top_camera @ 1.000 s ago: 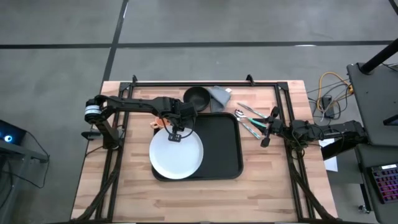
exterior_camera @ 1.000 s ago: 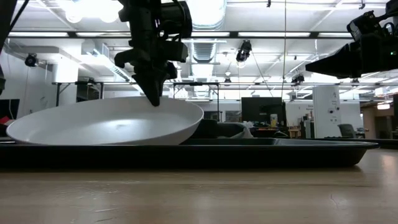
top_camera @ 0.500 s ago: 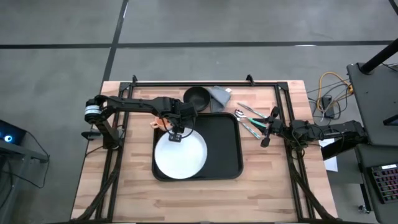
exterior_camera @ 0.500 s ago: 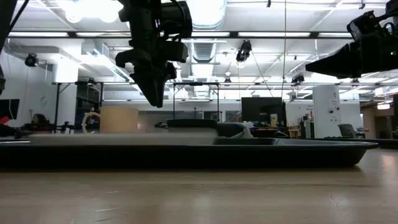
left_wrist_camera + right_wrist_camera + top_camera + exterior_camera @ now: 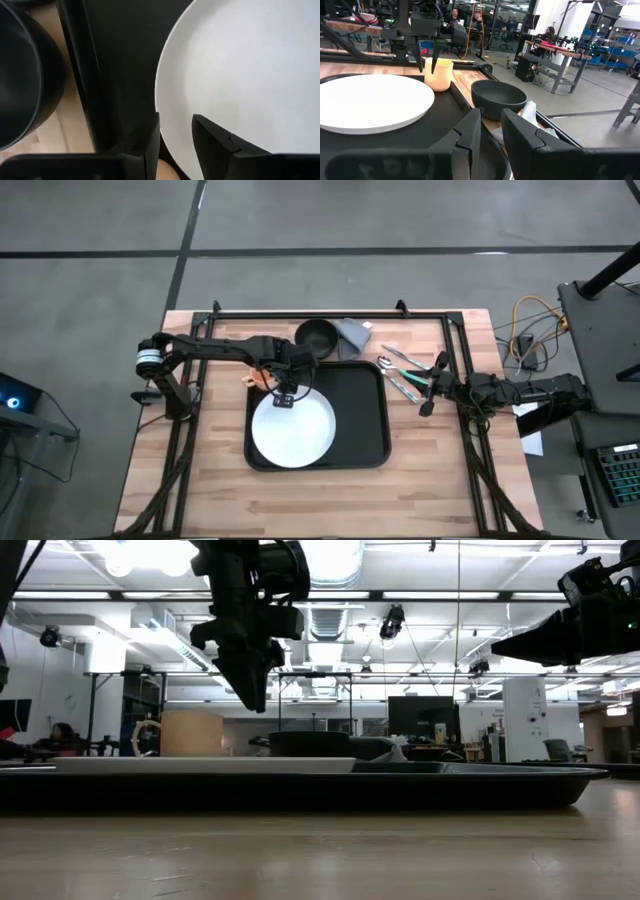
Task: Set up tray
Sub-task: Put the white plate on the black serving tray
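Observation:
The large black tray (image 5: 365, 420) lies in the middle of the table. A round white plate (image 5: 293, 430) lies flat in the tray's left half, seen also as a low white strip (image 5: 200, 764) in the low view. My left gripper (image 5: 283, 398) hovers open above the plate's far rim (image 5: 170, 100), fingers pointing down and clear of it (image 5: 250, 705). My right gripper (image 5: 432, 385) waits open to the right of the tray, beside the cutlery (image 5: 400, 375).
A small black bowl (image 5: 317, 337) and a grey cloth (image 5: 352, 333) sit just beyond the tray's far edge. A pale cup (image 5: 439, 74) stands in the tray's far left corner, behind my left gripper. The tray's right half (image 5: 362, 405) is bare.
The white plate was tilted, its far rim raised at my left gripper's fingertips and its left side hanging over the tray's left rim. It has dropped flat into the tray and slid slightly right. My left gripper has stayed almost where it was.

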